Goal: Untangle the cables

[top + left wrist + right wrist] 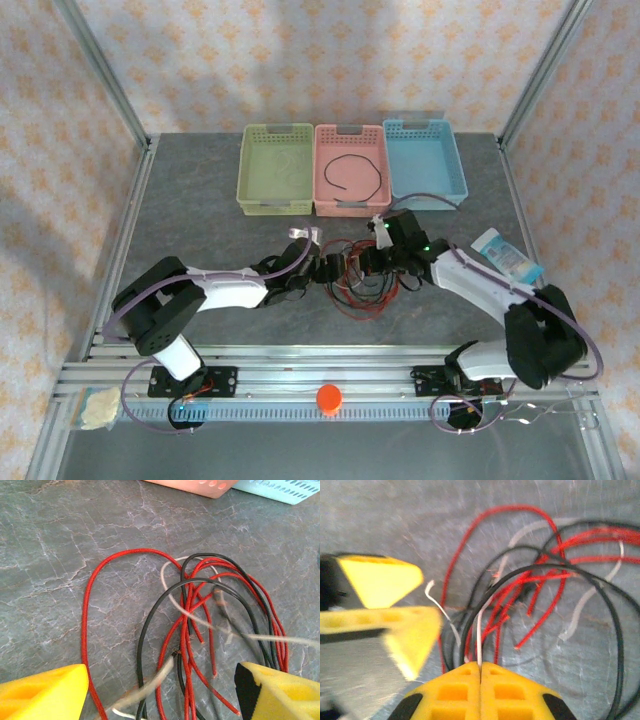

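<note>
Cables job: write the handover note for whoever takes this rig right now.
Left end effector: open, low over the tangle, holding nothing.
Right end effector: shut, apparently on the pale white cable, which runs into the seam between its fingers.
Cables: red, black and white strands lie looped through each other on the table, between the two arms and just in front of the baskets.
Done: one black cable lies alone in the pink basket.
Left: separate every strand of the tangle.
</note>
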Tool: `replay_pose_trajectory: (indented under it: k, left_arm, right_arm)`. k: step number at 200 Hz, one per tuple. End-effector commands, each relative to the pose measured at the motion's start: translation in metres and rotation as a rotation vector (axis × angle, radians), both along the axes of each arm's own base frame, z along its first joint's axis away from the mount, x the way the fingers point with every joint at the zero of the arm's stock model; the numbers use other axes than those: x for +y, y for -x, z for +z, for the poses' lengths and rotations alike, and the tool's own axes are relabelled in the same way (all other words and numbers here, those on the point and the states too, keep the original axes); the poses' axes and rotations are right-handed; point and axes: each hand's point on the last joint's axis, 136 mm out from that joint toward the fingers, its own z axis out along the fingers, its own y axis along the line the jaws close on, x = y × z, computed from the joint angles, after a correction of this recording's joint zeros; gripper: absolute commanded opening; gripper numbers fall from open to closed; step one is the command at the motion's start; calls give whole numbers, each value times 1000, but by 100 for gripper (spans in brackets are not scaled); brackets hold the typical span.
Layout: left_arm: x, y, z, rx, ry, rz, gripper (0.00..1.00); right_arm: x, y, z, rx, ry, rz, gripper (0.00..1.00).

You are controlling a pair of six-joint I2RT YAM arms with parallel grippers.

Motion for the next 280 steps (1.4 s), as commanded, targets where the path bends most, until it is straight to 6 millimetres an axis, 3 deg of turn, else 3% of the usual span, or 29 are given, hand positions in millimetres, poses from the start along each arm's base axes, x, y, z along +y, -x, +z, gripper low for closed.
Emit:
replay_pose_trajectory:
  k: [1,47,53,118,154,177,199,280]
  left_arm:
    - [-3,-7,1,-8,-12,22,79]
    - [-3,-8,-13,14,-47,23,79]
    - [-3,-8,-15,17,-49,24,79]
    - [0,-6,-37,54,-76,32,79]
    - [1,-5,-42,59,-86,34,79]
    - [5,-4,-41,55,-88,41,78]
    - [11,-3,-26,14,-59,59,78]
    - [45,-3,86,-267,38,144,80]
  right_arm:
    - [3,-5,40,-81,-36,3,0]
    - [5,-7,92,-177,-73,26,0]
    - [4,-6,109,-219,-90,23,0]
    - [0,-1,210,-442,-180,40,0]
    - [-3,1,249,-533,-205,36,0]
    - [-7,-1,260,-565,-197,24,0]
    - [-9,-4,261,-578,-186,9,0]
    - [-7,-39,234,-557,-135,-84,0]
